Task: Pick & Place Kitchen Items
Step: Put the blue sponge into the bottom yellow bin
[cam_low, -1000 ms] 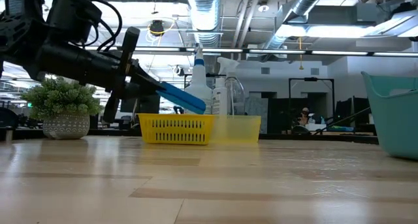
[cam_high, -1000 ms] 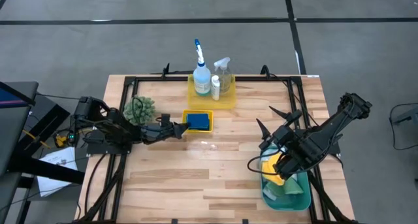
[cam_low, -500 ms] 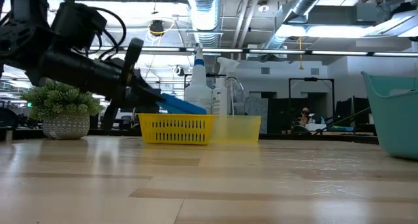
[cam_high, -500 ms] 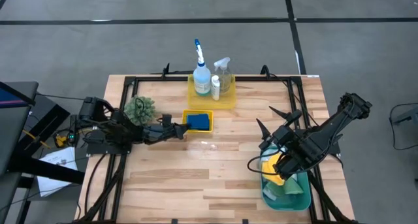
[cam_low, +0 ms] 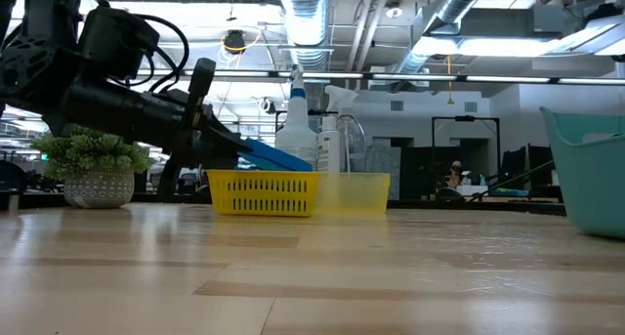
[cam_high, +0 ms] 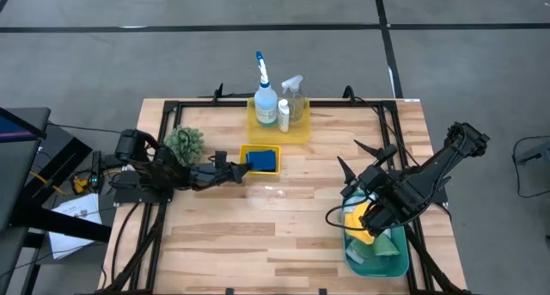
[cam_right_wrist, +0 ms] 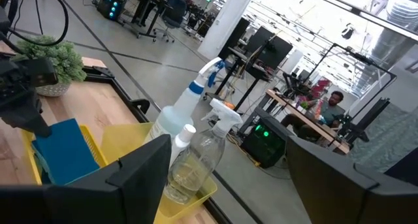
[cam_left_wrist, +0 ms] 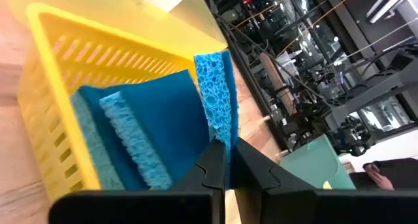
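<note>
Left gripper [cam_left_wrist: 225, 160] pinching blue sponge [cam_left_wrist: 214, 93] over yellow tray [cam_high: 249, 149]; right gripper [cam_high: 348, 216] wide, above teal bin [cam_high: 352, 262]

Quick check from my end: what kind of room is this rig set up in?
Probably an open-plan lab or workshop: exposed silver ceiling ducts, rows of desks with monitors, and a person seated at a workstation behind the wooden table.

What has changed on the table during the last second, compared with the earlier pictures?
The left gripper, shut on a blue sponge, lowered it further into the small yellow tray, beside the sponge already there. The right gripper stayed open over the teal bin. The bottles did not move.
</note>
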You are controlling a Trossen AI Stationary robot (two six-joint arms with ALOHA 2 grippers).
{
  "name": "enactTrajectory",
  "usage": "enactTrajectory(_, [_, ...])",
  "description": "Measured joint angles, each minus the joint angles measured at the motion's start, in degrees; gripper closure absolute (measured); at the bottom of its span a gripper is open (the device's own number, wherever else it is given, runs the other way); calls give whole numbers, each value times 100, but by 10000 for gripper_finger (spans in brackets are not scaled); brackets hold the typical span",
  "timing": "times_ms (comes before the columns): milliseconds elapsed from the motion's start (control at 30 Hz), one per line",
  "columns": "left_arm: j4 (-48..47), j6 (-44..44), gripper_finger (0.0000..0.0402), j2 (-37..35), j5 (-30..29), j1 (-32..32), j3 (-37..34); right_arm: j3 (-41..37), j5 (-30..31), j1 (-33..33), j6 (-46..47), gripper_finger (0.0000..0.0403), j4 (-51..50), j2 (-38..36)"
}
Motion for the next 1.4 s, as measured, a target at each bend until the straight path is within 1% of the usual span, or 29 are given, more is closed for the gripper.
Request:
enactTrajectory(500, [158, 8, 395, -2, -7, 0, -136, 0, -87, 0, 0, 111, 0, 0])
enactTrajectory(733, [98, 6, 393, -2, -148, 0, -136, 1, -87, 0, 0, 111, 0, 0])
enactTrajectory(833, [95, 5, 377, -2, -172, 0, -136, 1, -90, 0, 0, 111, 0, 0])
enactTrajectory(1133, [87, 10, 303, -2, -177, 0, -136, 0, -107, 0, 0, 111, 0, 0])
enactTrajectory(1267, [98, 25, 284, -4, -179, 0, -136, 1, -107, 0, 0, 111, 0, 0])
enactTrajectory(1400, [106, 57, 273, -7, -179, 0, -136, 0, -111, 0, 0, 111, 0, 0])
